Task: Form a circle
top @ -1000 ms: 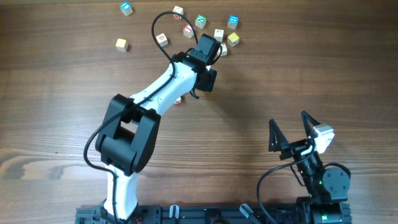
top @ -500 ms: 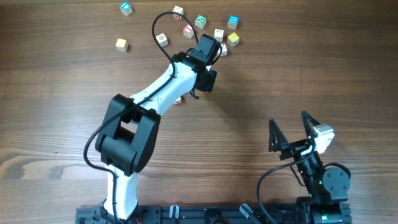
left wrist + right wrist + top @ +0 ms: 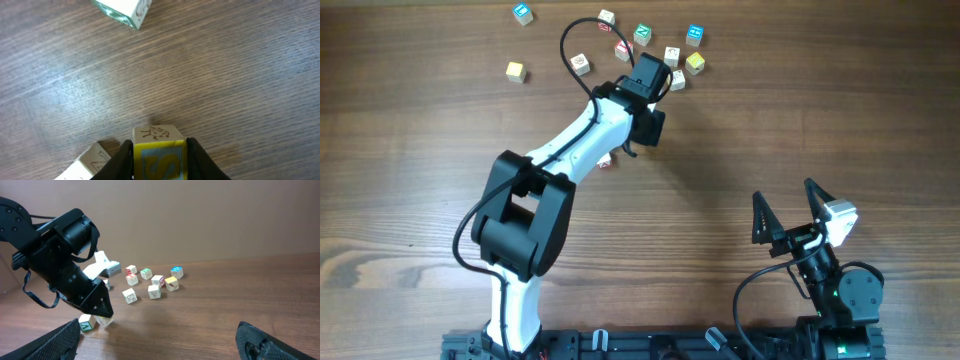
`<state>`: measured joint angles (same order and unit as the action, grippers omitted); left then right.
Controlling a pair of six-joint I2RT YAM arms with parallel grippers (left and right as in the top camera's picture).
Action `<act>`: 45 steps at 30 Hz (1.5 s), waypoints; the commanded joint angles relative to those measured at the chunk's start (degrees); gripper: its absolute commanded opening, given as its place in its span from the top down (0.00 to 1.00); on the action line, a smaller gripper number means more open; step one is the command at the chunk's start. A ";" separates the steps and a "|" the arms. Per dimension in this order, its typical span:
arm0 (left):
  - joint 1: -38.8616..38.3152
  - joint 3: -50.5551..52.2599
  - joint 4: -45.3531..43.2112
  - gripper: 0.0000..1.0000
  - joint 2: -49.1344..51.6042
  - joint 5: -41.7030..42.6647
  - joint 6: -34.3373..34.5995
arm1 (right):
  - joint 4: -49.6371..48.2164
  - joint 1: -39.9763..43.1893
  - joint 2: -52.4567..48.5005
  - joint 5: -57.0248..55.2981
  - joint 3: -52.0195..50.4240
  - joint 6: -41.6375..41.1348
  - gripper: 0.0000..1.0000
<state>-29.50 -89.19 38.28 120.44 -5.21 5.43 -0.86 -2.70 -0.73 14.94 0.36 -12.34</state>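
Gripping: left tool [image 3: 159,149] on yellow-faced cube [image 3: 159,162] | right tool [image 3: 783,192]: spread wide

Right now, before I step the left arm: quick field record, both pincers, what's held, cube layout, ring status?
left pincer: shut on the yellow S cube, one finger on each side
right pincer: open, empty, parked at the near right, far from the cubes
neighbour cube: at the held cube's lower left in the left wrist view; contact unclear
loose cubes: scattered across the far side of the table
ring status: no closed ring in view
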 commanded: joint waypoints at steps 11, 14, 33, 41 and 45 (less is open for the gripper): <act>0.55 0.07 0.48 0.73 1.03 4.15 -3.56 | -0.31 -0.31 0.46 -0.50 -0.07 0.31 0.00; 0.55 0.07 0.59 0.73 1.07 4.13 -3.54 | -0.31 -0.31 0.46 -0.50 -0.07 0.31 0.00; 2.34 0.52 2.12 0.74 1.07 5.86 -3.52 | -0.31 -0.31 0.46 -0.50 -0.07 0.31 0.00; 2.36 3.48 -1.07 0.73 1.07 5.79 -3.56 | -0.31 -0.31 0.46 -0.50 -0.07 0.31 0.00; 2.36 3.48 -1.25 0.65 1.07 5.81 -3.54 | -0.31 -0.31 0.46 -0.50 -0.07 0.33 0.00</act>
<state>-27.27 -86.50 37.23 120.51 -0.05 2.81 -0.86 -2.70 -0.73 14.94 0.36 -12.34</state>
